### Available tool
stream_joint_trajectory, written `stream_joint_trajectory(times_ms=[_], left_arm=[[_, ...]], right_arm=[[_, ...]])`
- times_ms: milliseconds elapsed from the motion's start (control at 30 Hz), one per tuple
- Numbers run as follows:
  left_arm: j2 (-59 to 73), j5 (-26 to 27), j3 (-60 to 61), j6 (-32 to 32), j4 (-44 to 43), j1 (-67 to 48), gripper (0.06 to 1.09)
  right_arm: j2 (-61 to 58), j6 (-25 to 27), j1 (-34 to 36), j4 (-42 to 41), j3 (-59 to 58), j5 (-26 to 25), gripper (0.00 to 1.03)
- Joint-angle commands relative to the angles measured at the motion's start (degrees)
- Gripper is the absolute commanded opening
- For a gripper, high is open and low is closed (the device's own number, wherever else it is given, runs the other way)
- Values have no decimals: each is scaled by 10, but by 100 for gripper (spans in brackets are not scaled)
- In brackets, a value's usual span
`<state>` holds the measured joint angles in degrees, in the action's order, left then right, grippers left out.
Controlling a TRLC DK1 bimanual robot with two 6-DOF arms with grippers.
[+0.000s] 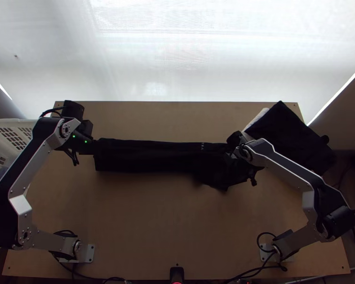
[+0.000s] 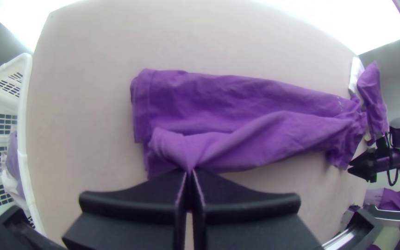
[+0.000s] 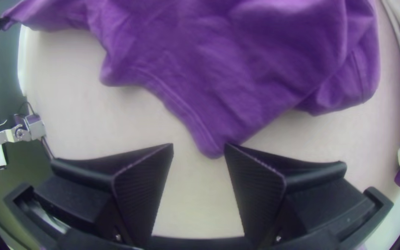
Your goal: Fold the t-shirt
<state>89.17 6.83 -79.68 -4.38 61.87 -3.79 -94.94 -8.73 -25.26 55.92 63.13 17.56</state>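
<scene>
T-shirt runs lengthwise from the left gripper, clamped on its near end, to the right gripper, spread wide, a loose corner right at its fingertips; that nearer arm should pinch next.

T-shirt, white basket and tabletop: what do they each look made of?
T-shirt: soft, matte fabric, probably cotton or a blend, judging by its loose creases and stitched hem.
Basket: likely moulded plastic with a smooth finish, going by its rounded rim and regular grid of openings.
Tabletop: light wood or wood-look board, flat and fairly matte; solid or veneered, I can't tell.
</scene>
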Motion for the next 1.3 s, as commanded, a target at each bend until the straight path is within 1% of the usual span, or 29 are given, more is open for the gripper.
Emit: stream_joint_trajectory(times_ms=[0, 533, 667, 800, 833, 900, 967, 1033, 1167, 1200, 1267], left_arm=[[-10, -1, -3, 13, 4, 14, 10], [-16, -1, 3, 12, 5, 15, 10], [-18, -1, 5, 12, 5, 15, 10], [-17, -1, 5, 11, 4, 14, 10], [-17, -1, 4, 10, 4, 12, 10], [-17, -1, 3, 10, 4, 11, 10], [-17, -1, 2, 10, 4, 11, 10], [-19, -2, 0, 10, 4, 12, 10], [-29, -1, -1, 12, 4, 21, 10], [-35, -1, 1, 13, 4, 21, 10], [-44, -1, 8, 13, 7, 21, 10]], right_arm=[[-2, 3, 8, -12, -7, -13, 53], [-4, 4, 17, -24, -15, -51, 53], [-5, 6, 26, -24, -20, -51, 53], [-10, 6, 21, -45, -25, -51, 52], [-12, 6, 21, -52, -26, -51, 44], [-12, 7, 15, -67, -25, -51, 21], [-5, 13, 6, -69, -24, -50, 4], [14, 19, 1, -58, -26, -50, 3], [80, 32, 10, 5, -19, -50, 3], [105, 40, 13, 27, -15, -43, 3], [148, 50, 13, 76, -3, -10, 3]])
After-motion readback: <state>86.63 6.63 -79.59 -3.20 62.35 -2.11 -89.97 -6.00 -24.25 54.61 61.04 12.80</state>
